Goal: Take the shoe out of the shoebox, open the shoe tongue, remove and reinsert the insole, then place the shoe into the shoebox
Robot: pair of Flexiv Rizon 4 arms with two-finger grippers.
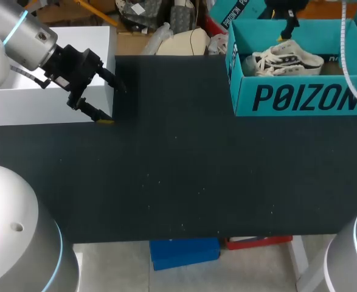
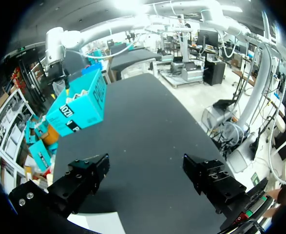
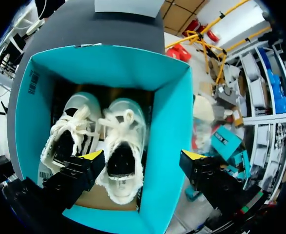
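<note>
Your table top (image 1: 184,176) is black and matt, with a fine texture like a cloth or rubber mat. The shoebox (image 1: 300,97) is teal cardboard, smooth with a low sheen, and its floor is plain brown board. The shoes (image 3: 123,146) inside look like off-white canvas, with woven cloth laces (image 3: 72,124) and a fluffy, fleece-like lining (image 3: 118,190). Your left arm (image 1: 20,33) has a smooth silver shell with a soft gloss. The left gripper (image 1: 113,104) and right gripper (image 3: 143,158) are matt black and hard-looking. Their yellow tips (image 3: 95,155) look like smooth plastic. The white box (image 1: 50,97) is smooth and matt.
</note>
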